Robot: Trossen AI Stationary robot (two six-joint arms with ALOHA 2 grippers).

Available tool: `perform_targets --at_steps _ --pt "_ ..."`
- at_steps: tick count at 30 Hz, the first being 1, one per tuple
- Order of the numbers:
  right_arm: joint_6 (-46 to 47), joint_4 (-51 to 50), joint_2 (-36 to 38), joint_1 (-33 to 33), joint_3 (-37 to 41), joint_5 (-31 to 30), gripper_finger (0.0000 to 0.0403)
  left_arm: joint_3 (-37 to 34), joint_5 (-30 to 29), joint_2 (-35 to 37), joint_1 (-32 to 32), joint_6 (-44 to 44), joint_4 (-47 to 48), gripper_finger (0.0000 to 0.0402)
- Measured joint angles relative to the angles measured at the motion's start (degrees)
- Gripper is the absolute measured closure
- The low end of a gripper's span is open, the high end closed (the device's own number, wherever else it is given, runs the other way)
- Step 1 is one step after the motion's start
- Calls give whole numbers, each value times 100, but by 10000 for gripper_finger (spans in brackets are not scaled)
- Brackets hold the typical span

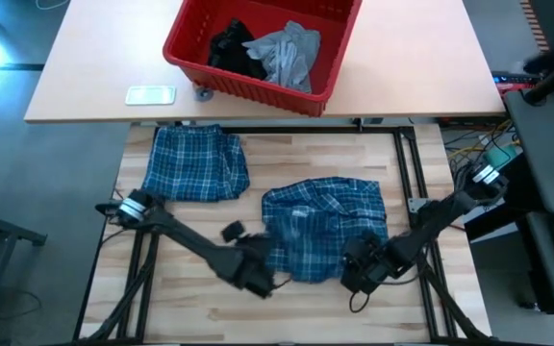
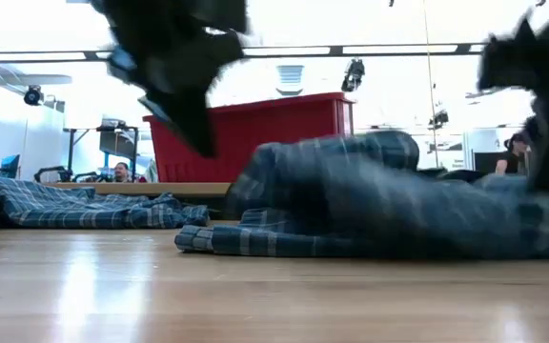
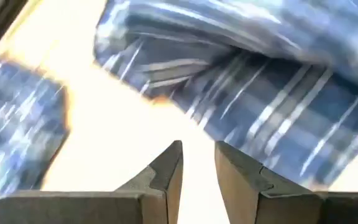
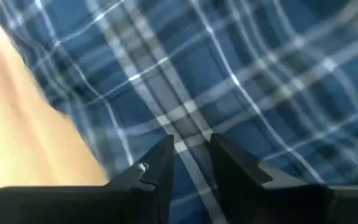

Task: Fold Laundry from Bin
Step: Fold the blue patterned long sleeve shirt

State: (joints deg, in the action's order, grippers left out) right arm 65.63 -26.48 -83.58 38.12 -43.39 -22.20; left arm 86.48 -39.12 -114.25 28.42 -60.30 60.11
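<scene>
Both arms are working the near edge of the plaid shirt, which is lying rumpled mid-bench, one half-folded lump with its hem toward the arms. A second plaid piece is sitting folded-ish at the far left of the bench, well apart. The red bin is standing on the tan table beyond, holding the grey T-shirt and the small black garment. The left claw is hovering just beside the shirt's near left corner, jaws parted a narrow slit with bare bench showing between them in its wrist view, so nothing gripped. The right claw is sitting right over the near right corner, fingers slightly apart with plaid directly behind the gap; it looks released rather than pinching, though the blur makes that hard to confirm. My read: they are setting up for the next fold or a smoothing pull. To do it well, both claws need to be taking matched corners of the same top layer, not the bunched ridge in the middle, then lifting evenly and laying the cloth flat before creasing. Risk: grabbing two layers on one side and skewing the fold.
</scene>
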Motion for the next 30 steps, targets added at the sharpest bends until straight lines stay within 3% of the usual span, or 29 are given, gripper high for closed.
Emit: perform_targets --at_steps 2,5,9,12,18,21,26,30 --pt "46 258 -219 60 237 28 311 -4 4 151 167 -489 358 323" --pt "48 295 -304 62 258 43 319 -4 99 389 283 -574 62 323" --pt "-403 284 179 60 1 -20 320 0 166 532 144 650 -1641 323" --pt "-491 293 805 39 -41 -287 314 5 817 423 -180 1805 -3232 323" --pt "-303 -141 1627 -163 183 -755 307 -151 1445 -266 -899 2042 -3711 323" --pt "-219 -455 1795 -414 241 -780 304 -361 1980 -529 -1180 2037 -4738 323" --pt "-257 -500 1868 -808 242 -442 300 -663 1607 -926 -1379 1530 -4887 324" --pt "-222 -499 1981 -888 242 -441 298 -1037 1117 -607 -1521 1276 -4190 324"
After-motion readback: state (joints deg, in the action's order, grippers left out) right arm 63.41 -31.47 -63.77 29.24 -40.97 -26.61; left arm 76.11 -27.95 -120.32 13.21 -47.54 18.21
